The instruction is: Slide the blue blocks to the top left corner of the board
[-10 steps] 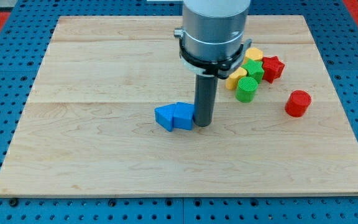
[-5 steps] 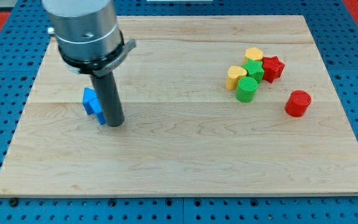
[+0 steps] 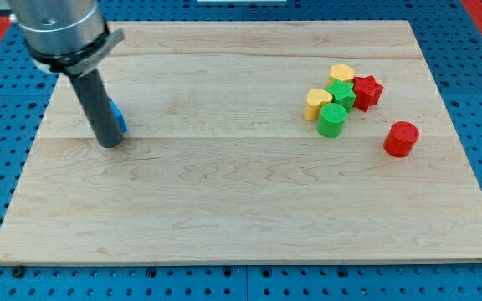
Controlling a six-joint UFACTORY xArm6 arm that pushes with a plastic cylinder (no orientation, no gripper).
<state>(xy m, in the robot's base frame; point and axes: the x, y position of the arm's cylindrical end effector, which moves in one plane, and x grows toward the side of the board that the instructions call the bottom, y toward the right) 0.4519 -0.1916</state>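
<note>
Pushing upward: my tip (image 3: 110, 144) touches the blue blocks (image 3: 118, 119), mostly hidden behind the rod, holding nothing. They sit near the board's (image 3: 241, 226) left edge; upward travel remains.

The arm is showing as a wide, smooth, light grey metal cylinder, cut off by the view's top near the board's top left corner. A black clamp ring is circling its lower rim, with a small black lug sticking out toward the view's right. Below the ring a straight, dark grey, matte rod is hanging, much narrower than the cylinder, ending flat at my tip (image 3: 110, 145). No cables are showing
</note>
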